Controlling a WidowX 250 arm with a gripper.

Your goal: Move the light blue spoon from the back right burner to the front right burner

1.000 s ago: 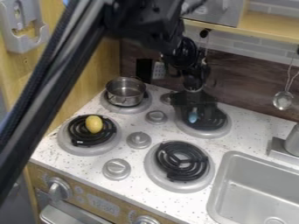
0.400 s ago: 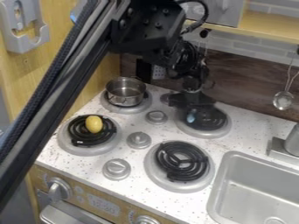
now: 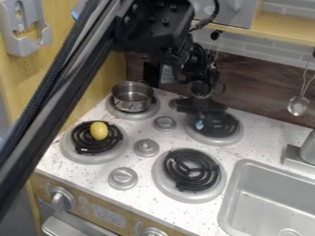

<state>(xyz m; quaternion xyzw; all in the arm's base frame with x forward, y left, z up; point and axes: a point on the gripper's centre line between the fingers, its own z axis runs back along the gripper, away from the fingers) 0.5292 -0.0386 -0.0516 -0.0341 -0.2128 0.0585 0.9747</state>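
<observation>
Black gripper [image 3: 201, 120] at burner [image 3: 225, 126] right of centre, near blue object [image 3: 199, 125] | grip: can't tell | positioning, likely | next: careful alignment

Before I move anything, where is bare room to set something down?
Bare: the white speckled counter between the rear right burner and grey sink; also the front right burner. Crowded: around the black gripper, the round steel pot and the yellow oval object.

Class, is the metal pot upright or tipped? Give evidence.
Upright: the metal pot sits base down on the back-left burner, its mouth facing up.
</observation>
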